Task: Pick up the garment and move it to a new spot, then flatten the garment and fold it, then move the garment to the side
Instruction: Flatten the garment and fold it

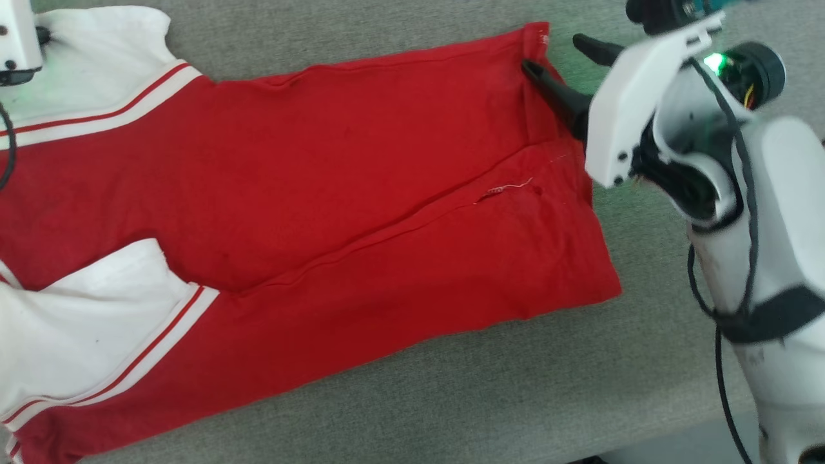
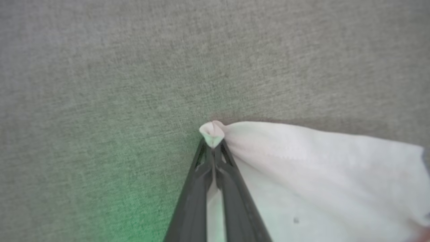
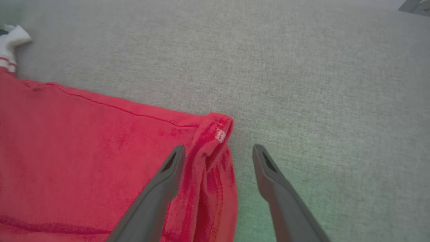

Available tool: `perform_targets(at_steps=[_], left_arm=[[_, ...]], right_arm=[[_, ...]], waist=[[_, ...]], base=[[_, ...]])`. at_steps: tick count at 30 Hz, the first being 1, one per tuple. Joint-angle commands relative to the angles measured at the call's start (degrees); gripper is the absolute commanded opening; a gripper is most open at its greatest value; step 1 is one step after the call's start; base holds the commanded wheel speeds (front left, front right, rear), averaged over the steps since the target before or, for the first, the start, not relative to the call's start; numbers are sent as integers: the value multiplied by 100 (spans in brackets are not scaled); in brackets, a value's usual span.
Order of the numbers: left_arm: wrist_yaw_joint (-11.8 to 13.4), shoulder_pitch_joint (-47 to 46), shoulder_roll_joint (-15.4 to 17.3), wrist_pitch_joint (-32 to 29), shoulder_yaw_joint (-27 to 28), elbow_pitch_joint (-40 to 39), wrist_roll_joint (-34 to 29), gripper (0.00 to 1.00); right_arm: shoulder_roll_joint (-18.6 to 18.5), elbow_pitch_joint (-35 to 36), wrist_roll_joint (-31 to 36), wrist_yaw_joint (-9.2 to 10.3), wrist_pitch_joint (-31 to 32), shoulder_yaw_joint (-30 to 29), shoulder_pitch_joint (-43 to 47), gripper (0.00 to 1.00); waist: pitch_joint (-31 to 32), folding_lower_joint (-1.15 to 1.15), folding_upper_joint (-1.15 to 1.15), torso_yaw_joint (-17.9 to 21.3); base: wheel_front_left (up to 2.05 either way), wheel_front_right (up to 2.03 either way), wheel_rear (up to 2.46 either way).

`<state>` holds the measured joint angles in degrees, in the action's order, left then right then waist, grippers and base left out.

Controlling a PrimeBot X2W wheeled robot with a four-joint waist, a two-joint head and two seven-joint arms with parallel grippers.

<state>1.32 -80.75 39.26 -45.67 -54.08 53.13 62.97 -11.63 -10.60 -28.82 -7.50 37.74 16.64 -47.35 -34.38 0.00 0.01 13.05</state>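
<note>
The garment [image 1: 335,193], a red T-shirt with white sleeves and striped trim, lies spread on the grey cloth surface, its near long side folded in toward the middle. My left gripper [image 2: 212,148] is shut on the tip of a white sleeve [image 2: 302,161]; in the head view its white mount [image 1: 16,38] sits at the top left over that sleeve. My right gripper [image 3: 218,151] [image 1: 555,57] stands open at the far hem corner [image 3: 220,129], one finger over the red cloth, the other over bare surface. The chest lettering is hidden.
The grey fabric surface [image 1: 503,399] runs all around the shirt, with bare room at the front, the back and the right. My right forearm [image 1: 773,258] with its cables stands at the right edge of the head view.
</note>
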Motion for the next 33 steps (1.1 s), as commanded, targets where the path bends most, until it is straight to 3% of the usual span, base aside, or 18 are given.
perform_targets(at_steps=[1, 7, 10, 11, 12, 17, 24, 33], left_arm=[[-29, 557, -299, -71, -257, 207, -61, 0], [-126, 403, -501, 101, -245, 349, -83, 0], [-183, 345, -621, 216, -207, 435, -56, 0], [-178, 332, -645, 258, -185, 462, -39, 0], [-207, 319, -678, 325, -168, 468, -26, 0], [-223, 213, -773, 665, -21, 559, 47, 0], [-443, 35, -803, 924, 43, 549, 63, 0], [-673, 126, -811, 1042, 19, 325, 113, 0]], right_arm=[[-8, -186, 22, 3, 93, 40, -164, 100], [129, -1313, -23, 3, 627, 425, -943, 100], [233, -2080, -220, 1, 1262, 820, -1074, 100], [220, -2206, -259, 0, 1381, 913, -1089, 75], [202, -2289, -307, 0, 1422, 976, -1123, 0], [-12, -2384, -454, 2, 1176, 1099, -1285, 0], [-432, -2201, -588, 9, 424, 1172, -1255, 0], [-894, -1916, -804, 8, -93, 1264, -874, 0]], waist=[[-25, 0, -1, -48], [-59, 0, -1, -175], [-50, 0, -1, -230], [-44, 0, -1, -248], [-35, 0, -1, -276], [85, 0, -1, -440], [448, 0, -1, -720], [1070, 0, -1, -1057]], base=[[0, 0, 0], [0, 0, 0], [0, 0, 0], [0, 0, 0], [0, 0, 0], [0, 0, 0], [0, 0, 0], [0, 0, 0]])
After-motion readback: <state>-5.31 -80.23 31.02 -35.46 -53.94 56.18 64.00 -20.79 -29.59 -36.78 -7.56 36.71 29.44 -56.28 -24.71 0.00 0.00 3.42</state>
